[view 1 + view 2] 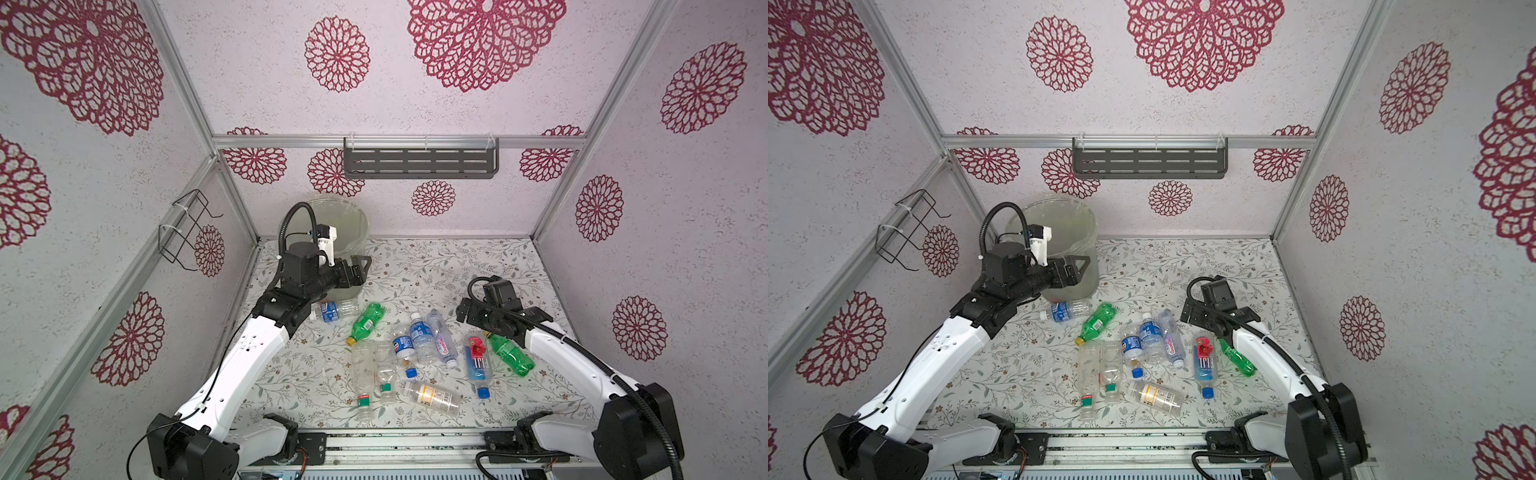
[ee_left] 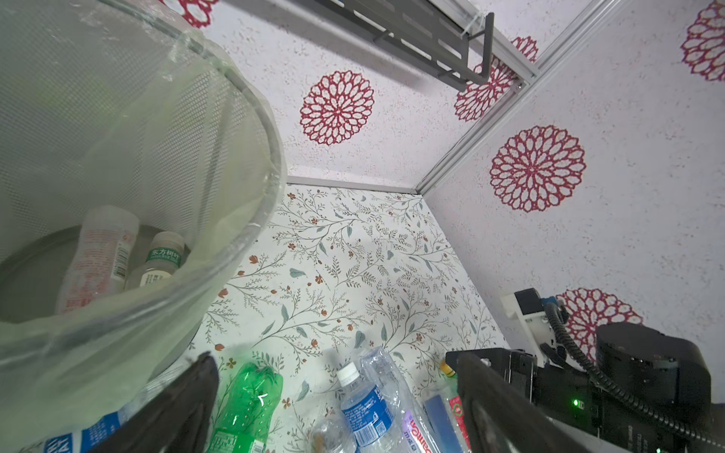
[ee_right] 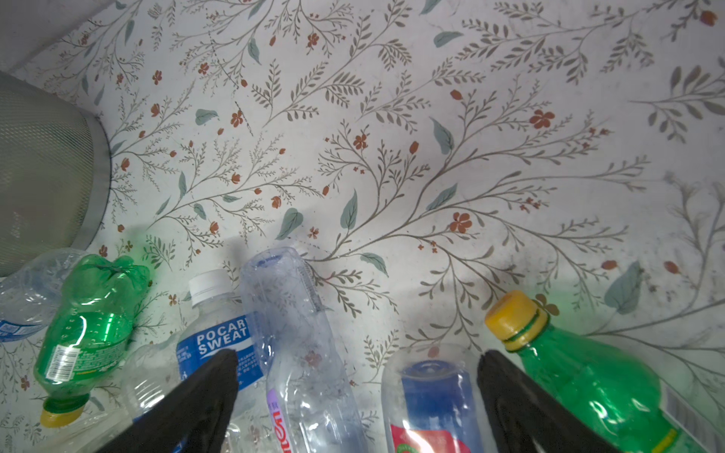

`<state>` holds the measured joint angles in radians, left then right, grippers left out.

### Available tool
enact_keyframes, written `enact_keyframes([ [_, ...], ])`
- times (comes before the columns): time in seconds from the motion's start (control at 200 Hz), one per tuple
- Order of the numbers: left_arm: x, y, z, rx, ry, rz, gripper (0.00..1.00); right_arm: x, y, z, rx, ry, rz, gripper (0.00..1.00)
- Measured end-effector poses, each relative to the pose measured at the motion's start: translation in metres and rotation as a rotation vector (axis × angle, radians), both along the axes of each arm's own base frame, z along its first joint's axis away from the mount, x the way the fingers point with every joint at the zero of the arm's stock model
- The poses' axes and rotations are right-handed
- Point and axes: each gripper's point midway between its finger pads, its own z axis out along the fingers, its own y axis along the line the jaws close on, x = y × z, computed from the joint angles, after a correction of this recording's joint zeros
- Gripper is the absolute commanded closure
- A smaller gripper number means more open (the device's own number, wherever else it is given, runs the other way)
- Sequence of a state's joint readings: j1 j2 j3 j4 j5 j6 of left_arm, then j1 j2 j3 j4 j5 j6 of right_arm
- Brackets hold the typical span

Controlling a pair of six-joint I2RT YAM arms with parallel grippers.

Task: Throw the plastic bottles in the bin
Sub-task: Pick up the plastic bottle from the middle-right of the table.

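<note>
Bottles of plastic lie on their sides across the floral-patterned bench (image 1: 436,266). Nearest the front edge is a clear bottle with a white and yellow label (image 1: 432,398); just to its left a pair of clear bottles with green neck collars (image 1: 363,374) lie side by side. To its right lies a blue-labelled bottle with a red flower and a blue cap (image 1: 478,365), and beside that a green bottle with a yellow cap (image 1: 513,357), partly under the right arm (image 1: 573,361). The right pincer (image 3: 357,364) hangs low above this group, spread wide and holding nothing: in the right wrist view one finger sits over a white-capped Pocari Sweat bottle with a blue label (image 3: 219,337), the other beside the green bottle's neck, and a clear bottle with a purple label (image 3: 298,333) runs between them. Farther back lie a second green bottle (image 1: 366,321), its yellow cap toward the front, and a clear bottle with a blue wrap (image 1: 332,311) just beside the foot of the round translucent grey-green bin lined with a clear bag (image 1: 358,232), at the bench's far left corner. The left pincer (image 2: 333,359) is spread wide and empty, just in front of the bin's wall. Inside the bin, the left wrist view shows a pale bottle with red print (image 2: 98,259) and a clear bottle with a green label (image 2: 161,262).
</note>
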<state>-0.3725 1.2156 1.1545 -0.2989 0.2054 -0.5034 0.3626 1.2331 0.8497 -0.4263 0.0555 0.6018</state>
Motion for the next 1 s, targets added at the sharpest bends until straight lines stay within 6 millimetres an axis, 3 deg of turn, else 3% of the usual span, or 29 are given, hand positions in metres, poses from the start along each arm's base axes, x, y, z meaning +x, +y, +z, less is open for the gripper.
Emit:
enact_keyframes([
  [0.385,-0.008,0.001,-0.037,0.012,0.021,0.016,0.03,-0.022,-0.007,-0.024,-0.034,0.093,0.009,0.01],
  [0.67,-0.012,0.001,-0.05,-0.006,0.05,0.026,0.03,-0.043,-0.015,-0.049,-0.055,0.165,0.001,0.01],
  [1.001,-0.016,0.001,-0.075,-0.014,0.112,0.039,0.03,-0.053,-0.013,-0.045,-0.049,0.166,0.012,0.01],
])
